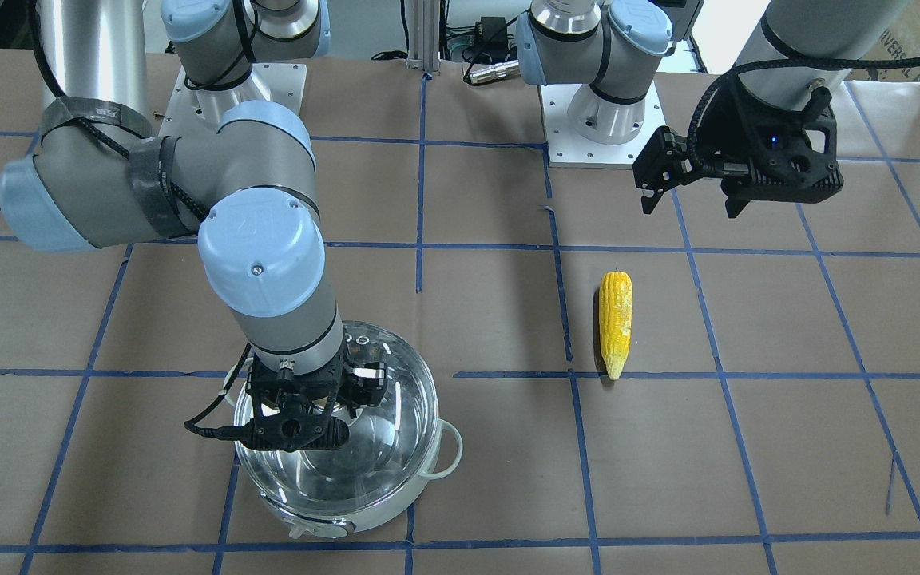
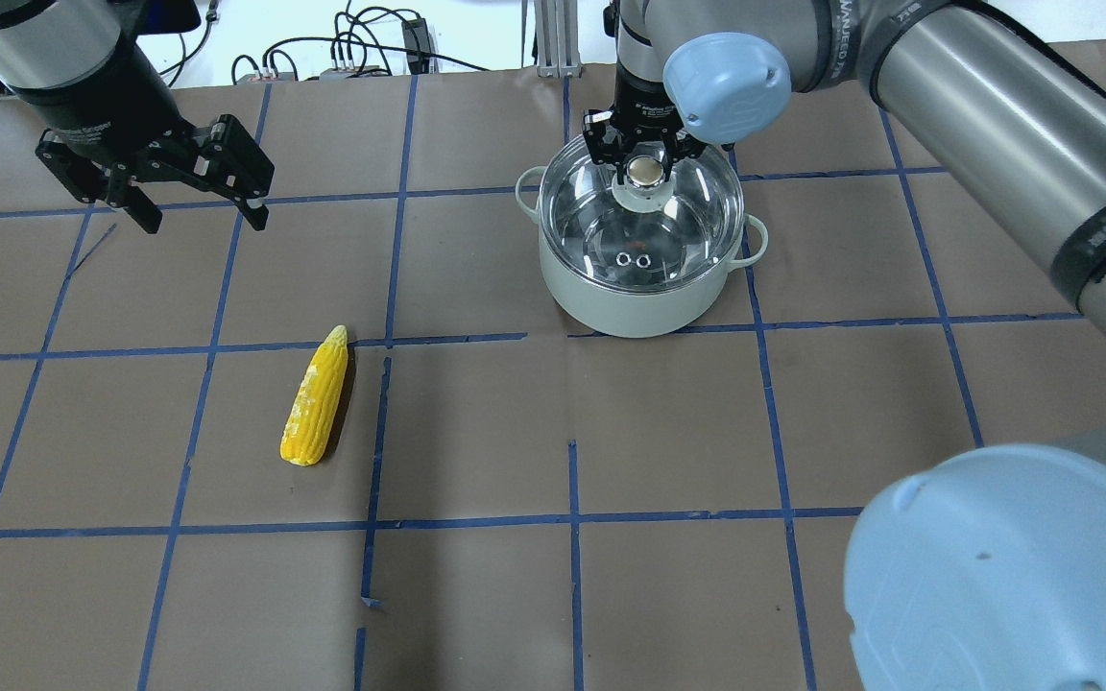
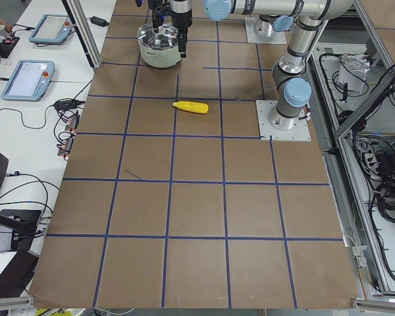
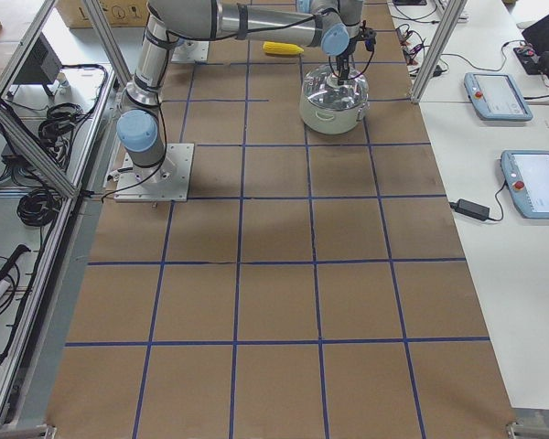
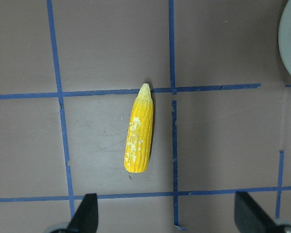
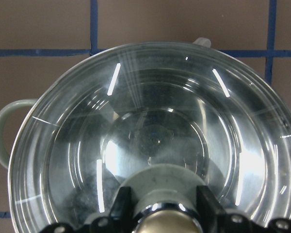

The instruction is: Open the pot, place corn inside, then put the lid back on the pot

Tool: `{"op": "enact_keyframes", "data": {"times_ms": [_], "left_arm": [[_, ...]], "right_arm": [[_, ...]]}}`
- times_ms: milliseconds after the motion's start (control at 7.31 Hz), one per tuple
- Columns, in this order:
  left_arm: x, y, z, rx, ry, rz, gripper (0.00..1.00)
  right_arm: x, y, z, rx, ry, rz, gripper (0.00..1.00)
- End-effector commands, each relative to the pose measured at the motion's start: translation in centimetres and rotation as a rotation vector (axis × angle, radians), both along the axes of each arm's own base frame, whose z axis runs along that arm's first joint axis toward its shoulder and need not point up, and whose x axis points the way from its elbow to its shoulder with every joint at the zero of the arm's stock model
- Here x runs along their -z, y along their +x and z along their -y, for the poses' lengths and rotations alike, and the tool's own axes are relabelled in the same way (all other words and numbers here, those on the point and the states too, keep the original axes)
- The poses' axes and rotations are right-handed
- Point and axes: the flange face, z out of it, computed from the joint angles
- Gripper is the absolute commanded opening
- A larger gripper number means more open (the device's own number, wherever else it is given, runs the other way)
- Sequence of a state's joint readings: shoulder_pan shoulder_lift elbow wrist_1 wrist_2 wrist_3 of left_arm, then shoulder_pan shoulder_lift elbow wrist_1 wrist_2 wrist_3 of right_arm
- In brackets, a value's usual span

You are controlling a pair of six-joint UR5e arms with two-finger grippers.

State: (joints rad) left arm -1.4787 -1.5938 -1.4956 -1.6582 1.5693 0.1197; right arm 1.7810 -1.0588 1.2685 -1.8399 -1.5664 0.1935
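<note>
The pale green pot point(image 2: 630, 307) stands at the far middle of the table with the clear glass lid point(image 2: 683, 226) seated on it. My right gripper point(image 2: 646, 165) is above the pot's centre, its fingers closed against both sides of the lid's knob point(image 2: 646, 173). The right wrist view shows the lid point(image 6: 155, 121) and the fingers point(image 6: 123, 204) flanking the knob. The yellow corn point(image 2: 315, 411) lies flat on the table, well to the pot's left. My left gripper point(image 2: 204, 223) hangs open and empty above the table, over the corn. The left wrist view shows the corn point(image 5: 139, 136) below it.
Brown paper with a blue tape grid point(image 2: 572, 518) covers the table. The two arm bases point(image 1: 604, 120) stand at the robot's side. My right arm's elbow point(image 2: 995, 576) looms over the near right. Operator pendants point(image 4: 499, 96) lie on a side bench.
</note>
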Motion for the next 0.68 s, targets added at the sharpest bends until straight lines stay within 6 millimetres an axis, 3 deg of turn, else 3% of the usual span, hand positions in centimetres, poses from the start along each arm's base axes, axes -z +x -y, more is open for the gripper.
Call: {"op": "enact_keyframes", "data": {"times_ms": [0,274,547], "left_arm": [[0.0,0.0,0.0,0.000,0.000,0.000,1.00],[0.0,0.0,0.0,0.000,0.000,0.000,1.00],[0.5,0.1,0.0,0.008,0.011,0.000,1.00]], "right_arm": [[-4.3,-1.1,-0.6,0.010,0.028,-0.004,0.25],[-8.5,-2.6,-1.2,0.026,0.035,-0.012,0.24],[-13.6,-8.0,-2.6,0.071,0.051,-0.032,0.25]]}}
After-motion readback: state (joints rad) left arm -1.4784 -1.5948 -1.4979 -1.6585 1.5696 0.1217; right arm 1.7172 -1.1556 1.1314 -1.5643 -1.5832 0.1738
